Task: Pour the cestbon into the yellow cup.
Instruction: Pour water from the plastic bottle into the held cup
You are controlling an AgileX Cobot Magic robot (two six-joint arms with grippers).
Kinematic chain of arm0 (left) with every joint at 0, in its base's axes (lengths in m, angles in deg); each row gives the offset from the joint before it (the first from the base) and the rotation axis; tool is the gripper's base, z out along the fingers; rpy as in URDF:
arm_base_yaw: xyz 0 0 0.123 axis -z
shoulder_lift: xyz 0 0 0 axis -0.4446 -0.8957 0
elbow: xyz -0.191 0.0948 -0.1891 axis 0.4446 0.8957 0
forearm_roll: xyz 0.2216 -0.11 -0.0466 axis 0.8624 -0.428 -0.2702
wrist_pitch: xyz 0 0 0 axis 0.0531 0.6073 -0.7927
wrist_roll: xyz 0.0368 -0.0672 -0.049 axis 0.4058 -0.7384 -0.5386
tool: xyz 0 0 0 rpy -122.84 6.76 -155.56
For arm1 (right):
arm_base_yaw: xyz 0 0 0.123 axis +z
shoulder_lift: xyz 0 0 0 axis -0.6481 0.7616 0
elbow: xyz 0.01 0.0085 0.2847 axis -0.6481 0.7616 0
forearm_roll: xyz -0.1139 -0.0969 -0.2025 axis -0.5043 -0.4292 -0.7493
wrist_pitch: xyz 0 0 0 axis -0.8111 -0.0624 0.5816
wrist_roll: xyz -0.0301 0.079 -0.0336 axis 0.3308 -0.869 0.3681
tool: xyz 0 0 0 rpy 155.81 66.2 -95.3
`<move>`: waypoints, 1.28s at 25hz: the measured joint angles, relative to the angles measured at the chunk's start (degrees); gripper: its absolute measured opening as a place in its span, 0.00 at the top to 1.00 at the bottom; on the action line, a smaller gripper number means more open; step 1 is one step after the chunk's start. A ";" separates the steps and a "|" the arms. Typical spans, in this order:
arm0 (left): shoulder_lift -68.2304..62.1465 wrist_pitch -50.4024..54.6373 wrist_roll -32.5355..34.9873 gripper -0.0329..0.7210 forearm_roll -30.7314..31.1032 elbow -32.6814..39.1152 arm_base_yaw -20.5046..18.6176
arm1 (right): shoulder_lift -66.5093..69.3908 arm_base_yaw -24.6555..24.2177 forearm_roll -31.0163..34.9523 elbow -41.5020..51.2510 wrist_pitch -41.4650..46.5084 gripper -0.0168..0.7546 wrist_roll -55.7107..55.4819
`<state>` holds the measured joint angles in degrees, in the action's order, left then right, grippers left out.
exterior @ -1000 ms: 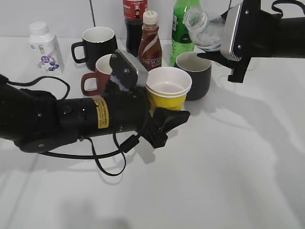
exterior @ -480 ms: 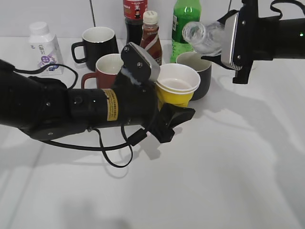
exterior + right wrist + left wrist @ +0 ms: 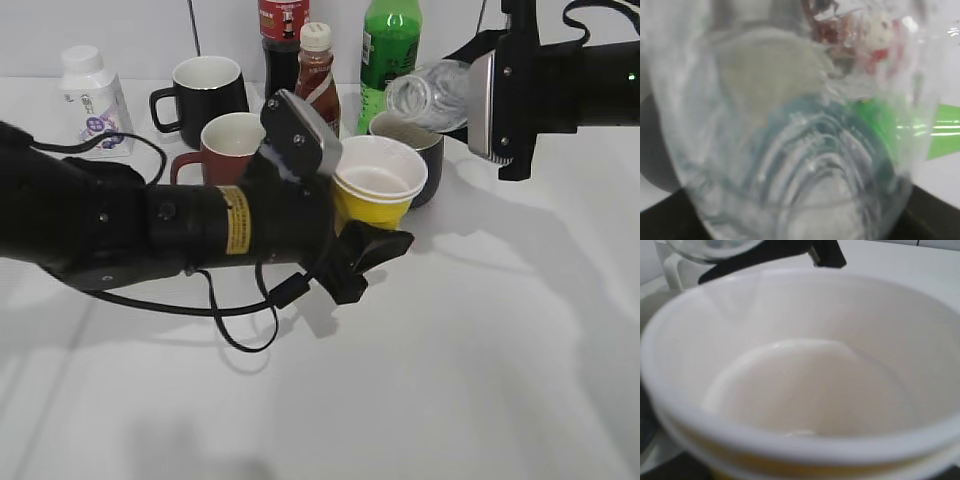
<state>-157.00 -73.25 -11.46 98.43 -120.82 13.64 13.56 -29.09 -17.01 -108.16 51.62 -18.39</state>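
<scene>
My left gripper [image 3: 355, 225] is shut on the yellow cup [image 3: 378, 190] and holds it raised above the table. The cup's white inside fills the left wrist view [image 3: 805, 375]. My right gripper [image 3: 478, 95] is shut on the cestbon [image 3: 425, 95], a clear ribbed bottle tipped on its side with its mouth pointing left, above and right of the cup's rim. The bottle fills the right wrist view [image 3: 790, 150]; its dark green label is hidden. No stream of water shows.
Behind the cup stand a dark mug [image 3: 420, 150], a red mug [image 3: 222, 148], a black mug [image 3: 203, 92], a brown Nescafe bottle [image 3: 315, 75], a green soda bottle [image 3: 388, 50], a dark cola bottle [image 3: 282, 40] and a white bottle [image 3: 93, 95].
My left gripper has moved the yellow cup slightly to the right. My right gripper has lowered the cestbon toward the cup and tipped it further.
</scene>
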 joint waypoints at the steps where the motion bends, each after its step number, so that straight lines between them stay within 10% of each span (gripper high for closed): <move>1: -0.12 0.00 0.00 0.38 0.07 -0.35 0.00 | 0.00 0.00 0.00 0.00 0.06 0.38 0.15; 32: -2.32 -0.91 -0.16 0.38 0.51 -1.81 1.23 | 0.00 0.00 -0.20 0.00 2.82 0.38 13.77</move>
<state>-159.32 -74.16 -11.62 98.94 -122.63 14.87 13.56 -29.09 -17.21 -108.16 54.44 -4.62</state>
